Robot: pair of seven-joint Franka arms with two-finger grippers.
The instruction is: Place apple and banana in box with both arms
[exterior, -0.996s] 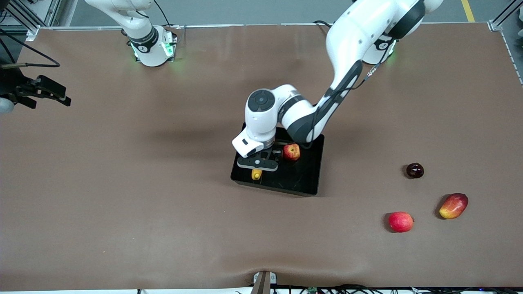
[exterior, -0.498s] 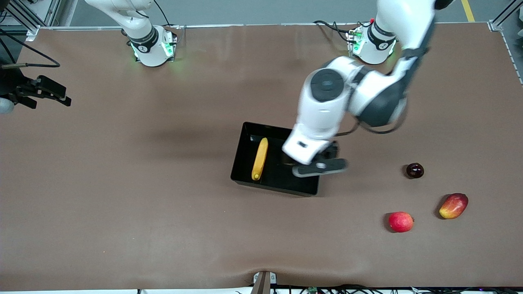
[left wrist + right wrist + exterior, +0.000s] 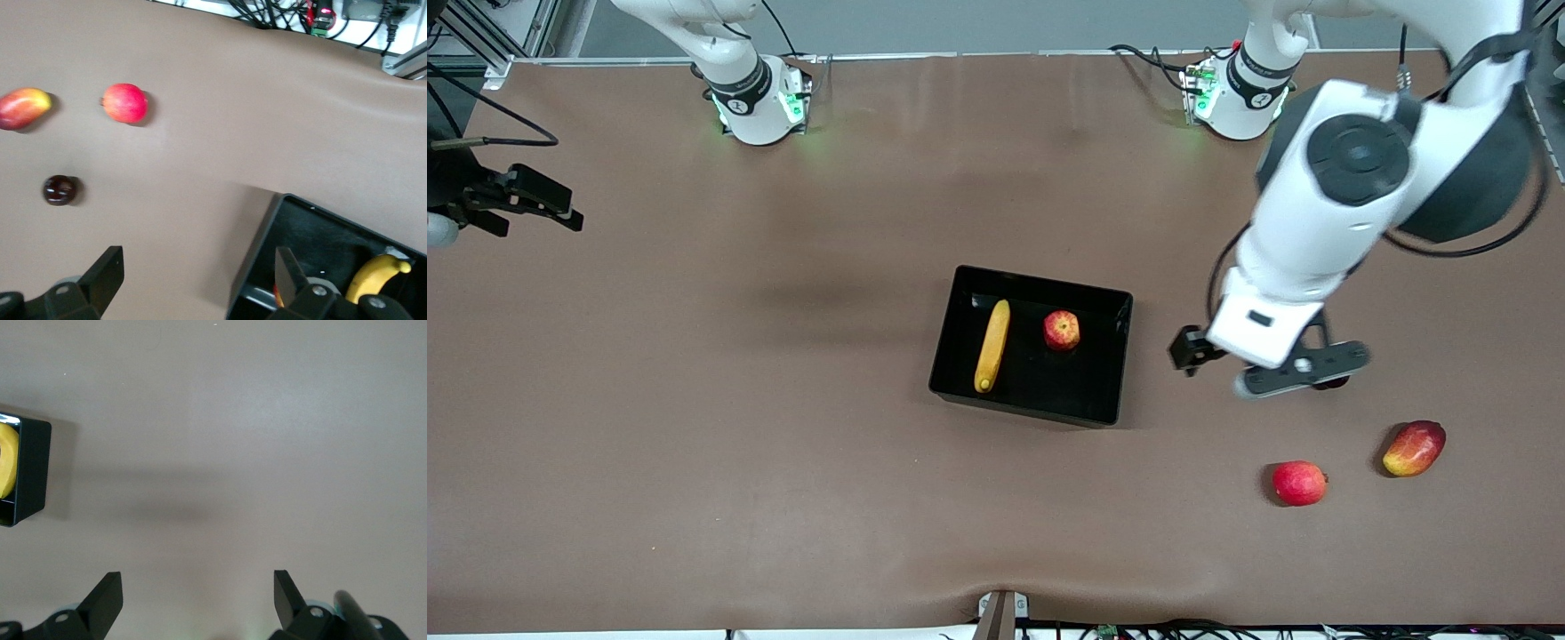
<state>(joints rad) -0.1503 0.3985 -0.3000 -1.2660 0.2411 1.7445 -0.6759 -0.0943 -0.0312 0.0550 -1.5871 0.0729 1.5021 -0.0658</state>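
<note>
Inside the box (image 3: 1112, 356), the banana (image 3: 992, 345) lay beside the apple (image 3: 1062, 330). My left tool (image 3: 197, 283) hovered wide and empty over the table (image 3: 783, 489). My right tool (image 3: 197, 600) waited, wide too.

The box (image 3: 1116, 356) looks like glossy black plastic with mirror-like walls, the table (image 3: 694, 400) wears a matt, smooth brown covering, the apple (image 3: 1062, 330) and banana (image 3: 992, 345) have smooth, faintly shiny skins, and the arms' (image 3: 1316, 231) shells are smooth white plastic.

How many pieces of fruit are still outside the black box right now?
3. A pinkish-red round fruit and a mango lie nearest the front camera at the left arm's end; a dark round fruit sits under the left gripper, mostly hidden in the front view.
</note>
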